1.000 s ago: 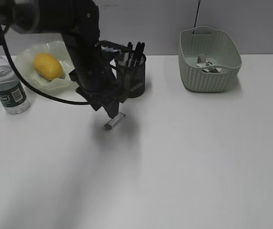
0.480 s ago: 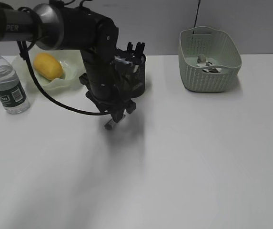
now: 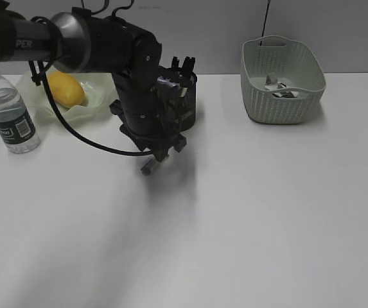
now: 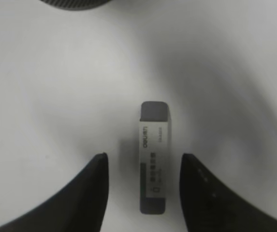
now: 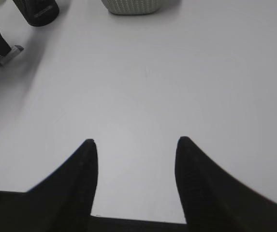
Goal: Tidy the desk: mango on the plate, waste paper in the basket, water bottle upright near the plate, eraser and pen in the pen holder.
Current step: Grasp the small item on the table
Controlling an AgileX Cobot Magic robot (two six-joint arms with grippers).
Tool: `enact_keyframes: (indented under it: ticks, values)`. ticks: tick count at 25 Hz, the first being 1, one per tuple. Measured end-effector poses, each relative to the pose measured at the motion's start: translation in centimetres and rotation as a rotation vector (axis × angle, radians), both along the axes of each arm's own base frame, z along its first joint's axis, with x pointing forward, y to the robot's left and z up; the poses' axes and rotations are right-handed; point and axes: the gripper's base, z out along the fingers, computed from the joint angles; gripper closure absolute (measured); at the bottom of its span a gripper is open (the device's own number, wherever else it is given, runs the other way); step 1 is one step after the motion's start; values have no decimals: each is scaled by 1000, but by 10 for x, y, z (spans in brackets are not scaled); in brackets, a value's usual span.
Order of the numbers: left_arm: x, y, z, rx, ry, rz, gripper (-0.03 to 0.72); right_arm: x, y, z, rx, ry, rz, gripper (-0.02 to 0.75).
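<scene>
- The eraser [image 4: 153, 162] lies flat on the white tabletop [image 3: 267, 212], just in front of the black mesh pen holder [image 3: 182, 101].
- A grey wall backs the tabletop.
- The left gripper [image 4: 144, 166] straddles the eraser, jaws spread, not touching.
- The right gripper [image 5: 136, 145] hangs open over bare tabletop.

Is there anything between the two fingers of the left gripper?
Yes. In the left wrist view the eraser lies lengthwise between the open fingers of the left gripper, with a bare strip of desk on either side.
</scene>
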Motion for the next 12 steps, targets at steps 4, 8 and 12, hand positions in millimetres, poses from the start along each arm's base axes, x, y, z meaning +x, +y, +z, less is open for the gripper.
enact_keyframes:
  ticks: [4,8,12]
  values:
    - [1,0,-4,3,1,1,327,0,0,0,0,0,0,321]
    - [1,0,-14,16,19,2,333,0,0,0,0,0,0,321]
    - [1,0,-18,23,29,6,337,0,0,0,1,0,-1,321]
